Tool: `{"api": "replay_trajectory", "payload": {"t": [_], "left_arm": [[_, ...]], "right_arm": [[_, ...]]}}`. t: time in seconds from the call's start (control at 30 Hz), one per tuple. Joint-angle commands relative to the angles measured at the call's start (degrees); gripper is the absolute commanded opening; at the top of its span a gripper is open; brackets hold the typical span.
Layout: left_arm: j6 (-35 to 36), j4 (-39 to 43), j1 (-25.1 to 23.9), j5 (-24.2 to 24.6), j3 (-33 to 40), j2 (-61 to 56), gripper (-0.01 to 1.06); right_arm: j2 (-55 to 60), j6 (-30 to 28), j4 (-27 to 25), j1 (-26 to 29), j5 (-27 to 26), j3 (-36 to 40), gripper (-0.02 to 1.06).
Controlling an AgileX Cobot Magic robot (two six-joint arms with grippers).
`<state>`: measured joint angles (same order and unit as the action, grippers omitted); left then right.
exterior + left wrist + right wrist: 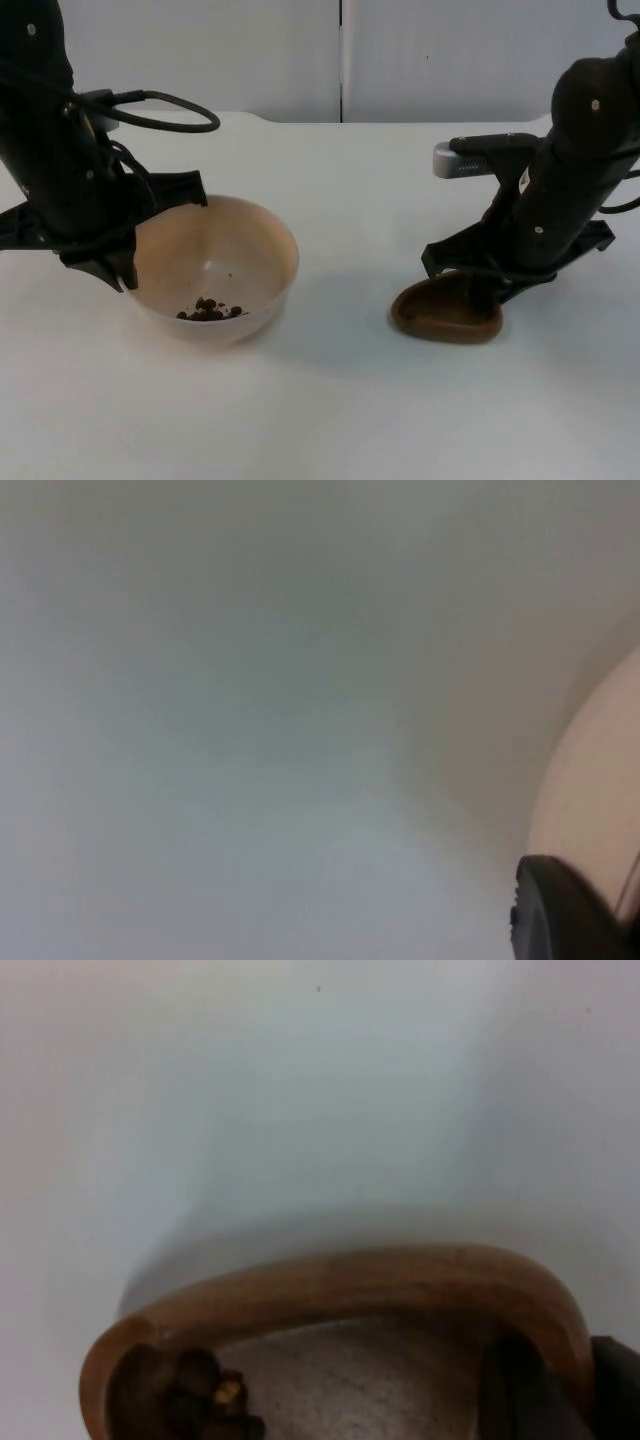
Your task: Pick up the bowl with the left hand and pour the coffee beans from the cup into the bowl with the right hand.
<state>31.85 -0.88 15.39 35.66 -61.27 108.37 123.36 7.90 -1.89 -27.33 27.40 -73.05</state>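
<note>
Your left gripper (pixel 125 262) grips the rim of the bowl (pixel 215 268), beans (pixel 208 311) inside, while your right gripper (pixel 487 292) clamps the brown cup (pixel 445 312) low at the desk (pixel 350 400); beans remain, but let go of both next.

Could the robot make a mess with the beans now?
Maybe. The left gripper grips just one edge of the pale pink plastic bowl, so the bowl could tip and roll out the dark coffee beans inside. The right gripper pinches the rim of the brown wooden cup, where a few beans seem to remain; a slip might scatter them on the white table.
</note>
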Motion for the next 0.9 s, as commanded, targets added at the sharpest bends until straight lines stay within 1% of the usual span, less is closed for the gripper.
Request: {"api": "replay_trajectory", "payload": {"t": [0.0, 0.1, 0.23, 0.37, 0.63, 0.7, 0.77, 0.8, 0.87], "left_arm": [[-0.1, -0.09, -0.14, -0.45, -0.1, 0.21, 0.0], [-0.1, 0.3, -0.14, -0.27, -0.1, 1.27, 0.0], [-0.1, 0.88, -0.14, 1.52, -0.1, 2.67, 0.0], [-0.1, 3.17, -0.14, 1.3, -0.1, 2.99, 0.0], [-0.1, 3.46, -0.14, 0.99, -0.1, 3.13, 0.0], [-0.1, 3.46, -0.14, 0.77, -0.1, 3.12, 0.0], [-0.1, 3.46, -0.14, 0.31, -0.1, 3.12, 0.0], [-0.1, 3.46, -0.14, 0.31, -0.1, 3.12, 0.0], [-0.1, 3.46, -0.14, -0.25, -0.1, 3.12, 0.0]], "right_arm": [[1.37, 0.07, 0.22, 0.25, -0.22, 0.32, 0.0], [1.37, 0.07, 0.22, 0.25, -0.22, 0.32, 0.0], [1.37, 0.27, 0.22, 0.25, -0.22, 0.32, 0.0], [1.37, 0.27, 0.22, 0.25, -0.22, 0.32, 0.0], [1.37, 0.29, 0.22, 0.25, -0.61, 0.22, 0.01], [1.37, 0.29, 0.1, 0.25, -0.74, 0.22, 0.06], [1.37, 0.7, 0.1, 0.25, -0.96, 0.22, 0.14], [1.37, 0.7, 0.1, 0.25, -0.96, 0.22, 0.14], [1.37, 0.7, -0.06, 0.25, -1.09, 0.22, 0.26]]}}
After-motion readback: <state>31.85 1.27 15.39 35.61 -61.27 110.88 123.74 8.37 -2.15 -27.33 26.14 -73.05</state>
